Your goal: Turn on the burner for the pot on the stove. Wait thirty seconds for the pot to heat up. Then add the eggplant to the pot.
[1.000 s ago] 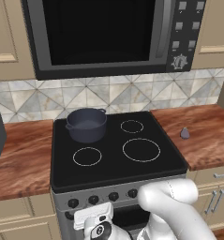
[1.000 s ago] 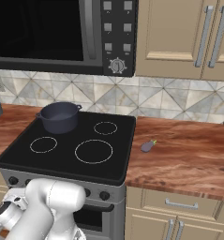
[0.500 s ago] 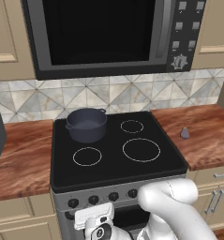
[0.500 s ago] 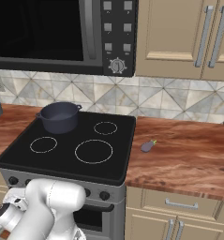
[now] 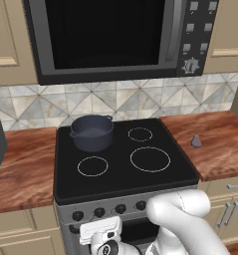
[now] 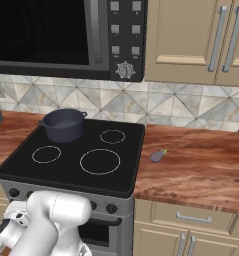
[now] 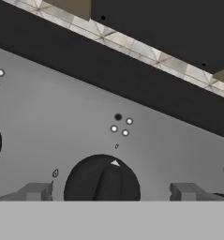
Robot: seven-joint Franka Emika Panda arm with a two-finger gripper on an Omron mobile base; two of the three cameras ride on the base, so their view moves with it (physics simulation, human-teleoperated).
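Hovering wide open, gripper [image 7: 105,191] straddling a stove [image 5: 125,189] knob [image 7: 102,180], holding nothing; pot [image 5: 92,132] waiting far left, eggplant [image 5: 196,142] lying right.

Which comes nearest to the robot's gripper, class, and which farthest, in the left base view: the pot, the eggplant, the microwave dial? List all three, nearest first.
The gripper sits low, in front of the stove's knobs.
1. The pot, on the back left burner.
2. The eggplant, on the counter to the right.
3. The microwave dial, high at the upper right.
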